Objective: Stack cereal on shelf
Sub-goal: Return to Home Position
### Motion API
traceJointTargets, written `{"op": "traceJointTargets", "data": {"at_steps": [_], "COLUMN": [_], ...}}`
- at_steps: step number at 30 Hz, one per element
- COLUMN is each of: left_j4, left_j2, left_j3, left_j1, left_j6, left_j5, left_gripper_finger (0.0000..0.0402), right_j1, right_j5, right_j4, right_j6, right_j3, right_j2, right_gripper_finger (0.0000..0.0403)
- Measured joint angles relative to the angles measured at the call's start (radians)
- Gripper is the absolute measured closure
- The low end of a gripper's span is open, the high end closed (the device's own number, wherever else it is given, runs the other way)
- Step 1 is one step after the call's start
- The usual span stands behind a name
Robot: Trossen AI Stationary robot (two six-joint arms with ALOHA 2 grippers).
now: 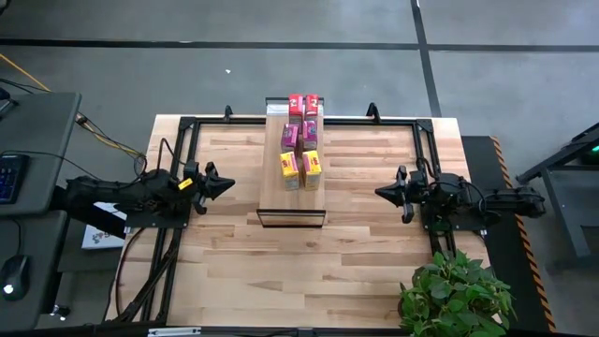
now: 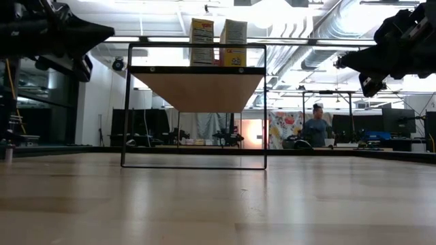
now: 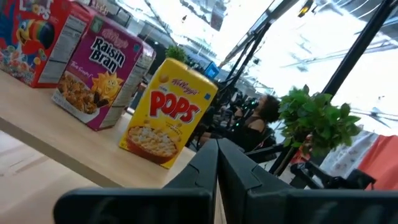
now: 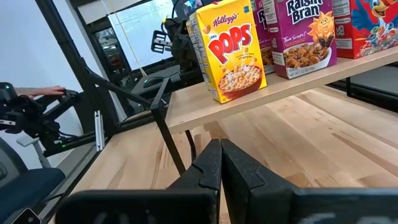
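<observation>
Six small cereal boxes stand upright on the shelf's (image 1: 274, 178) wood top in two rows: red (image 1: 296, 104) (image 1: 312, 104), magenta (image 1: 290, 136) (image 1: 310, 131), yellow (image 1: 290, 169) (image 1: 312, 167). In the left wrist view a yellow box (image 3: 166, 112), a magenta one (image 3: 99, 71) and a red one (image 3: 34, 37) stand side by side. My left gripper (image 1: 227, 184) (image 3: 216, 155) hovers shut left of the shelf. My right gripper (image 1: 381, 192) (image 4: 221, 155) hovers shut right of it, facing a yellow box (image 4: 230, 46). In the low view the yellow boxes (image 2: 202, 41) (image 2: 233, 42) top the shelf.
The shelf stands on the plank table (image 1: 309, 271) near its far edge, on thin dark legs (image 2: 127, 109). A potted plant (image 1: 457, 295) sits at the table's near right corner. A person (image 2: 315, 128) sits in the room beyond. Bare tabletop lies between shelf and near edge.
</observation>
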Motion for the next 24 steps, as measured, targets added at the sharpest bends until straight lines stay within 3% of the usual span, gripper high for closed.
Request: {"op": "traceJointTargets", "data": {"at_steps": [4,24], "left_j4": [-0.074,-0.134], "left_j2": [-0.108,-0.106], "left_j3": [0.0,-0.002], "left_j1": [0.001,0.009], "left_j6": [-0.001,0.0], "left_j5": [-0.002,0.0], "left_gripper_finger": [0.0401,0.0401], "right_j1": [0.0,0.006], "right_j5": [0.0,0.0], "right_j4": [0.0,0.003], "right_j6": [0.0,0.0], "right_j3": [0.0,-0.001], "right_j2": [0.0,-0.019], "right_gripper_finger": [0.0403,0.0403]}}
